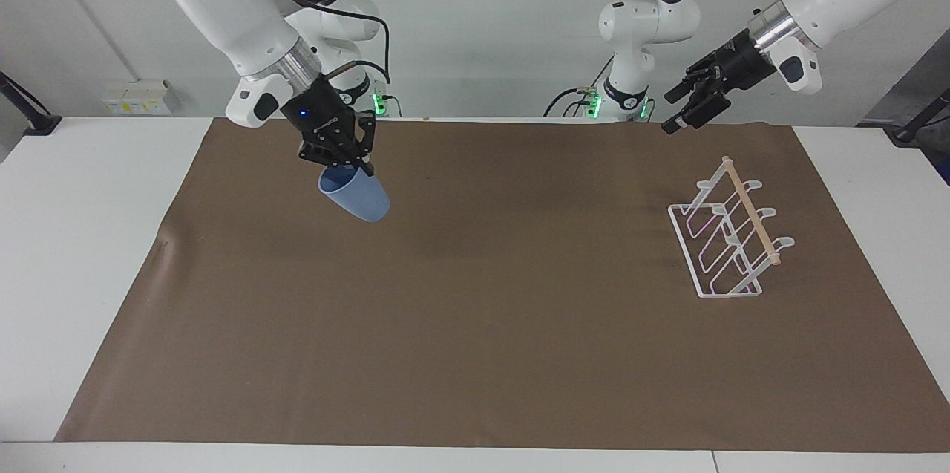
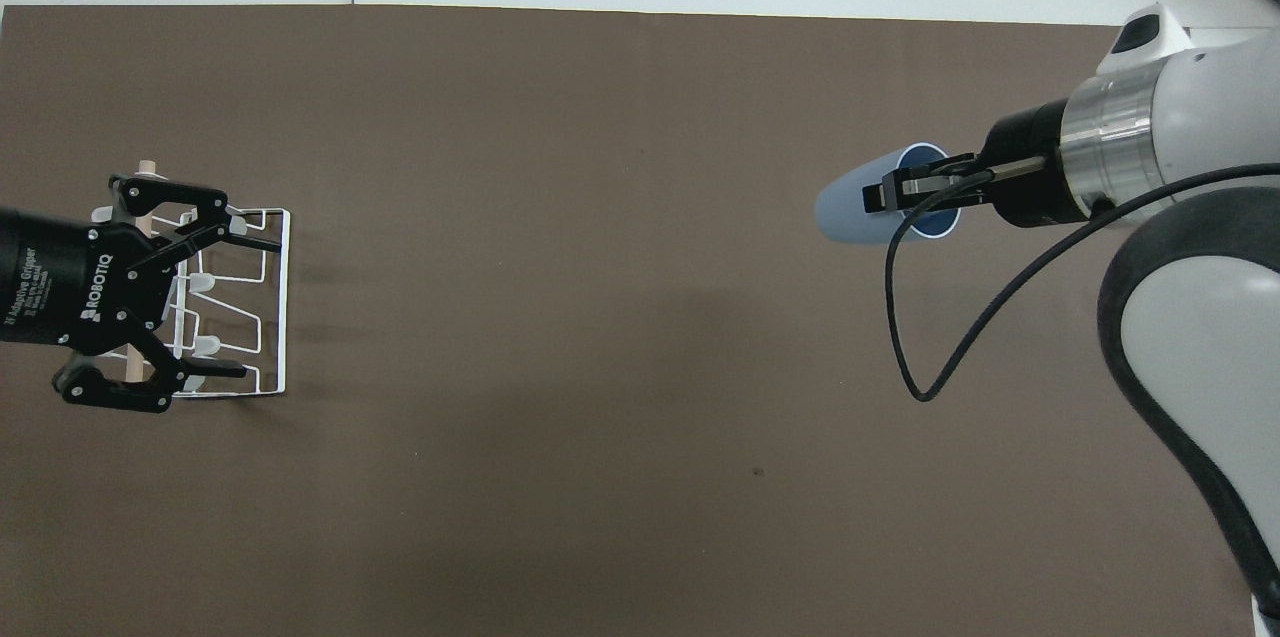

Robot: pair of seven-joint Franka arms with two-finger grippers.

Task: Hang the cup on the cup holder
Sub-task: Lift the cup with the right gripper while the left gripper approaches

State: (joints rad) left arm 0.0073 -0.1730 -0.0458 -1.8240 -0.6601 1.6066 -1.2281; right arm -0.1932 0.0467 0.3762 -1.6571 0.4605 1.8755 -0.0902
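So the job is only partly done. The cup [image 1: 355, 194] is off the table, but it is not on the cup holder [image 1: 731, 233] yet. It has to go all the way to the left arm's end of the table and be put on a prong.

The right gripper [image 1: 355, 165] is up in the air over the mat [image 1: 475, 354], toward the right arm's end. Its fingers are squeezed on the rim of the cup, one inside and one outside. The cup is blue and tips sideways, with its bottom pointing toward the middle of the table.

The left gripper [image 1: 679, 115] is up in the air too, above the left arm's end of the mat. From overhead it looks to be over the cup holder, but it does not touch it. Its fingers [image 2: 215, 372] are spread wide and hold nothing.

The cup holder stands on the mat. It is a white wire rack with a wooden stick [image 1: 749, 211] across the top. No cup hangs on it.

The mat is big, brown and flat. It lies on a white table [image 1: 89, 235]. There is a plain white wall [image 1: 482, 12] by the robots.
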